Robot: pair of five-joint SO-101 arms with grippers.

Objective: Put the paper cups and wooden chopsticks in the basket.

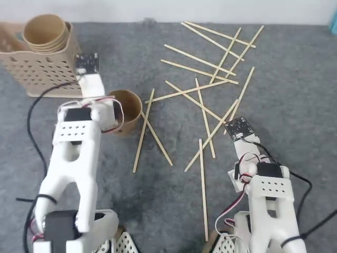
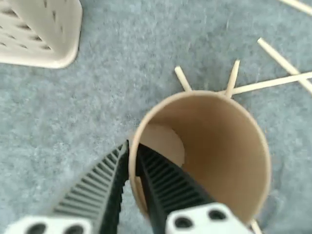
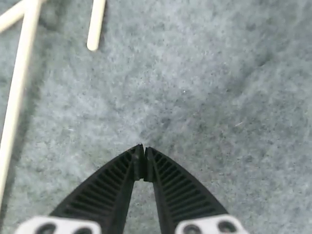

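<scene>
A brown paper cup is tilted with its mouth showing, and my left gripper is shut on its rim, one finger inside and one outside. From above, that cup sits beside the left arm, right of and below the beige basket. The basket holds a stack of paper cups. Several wooden chopsticks lie scattered over the grey carpet at the centre and right. My right gripper is shut with nothing in it, low over bare carpet, with chopsticks to one side.
The basket's corner is close beyond the held cup. Two chopsticks cross right next to the cup. The right arm stands at the lower right, with a long chopstick beside it.
</scene>
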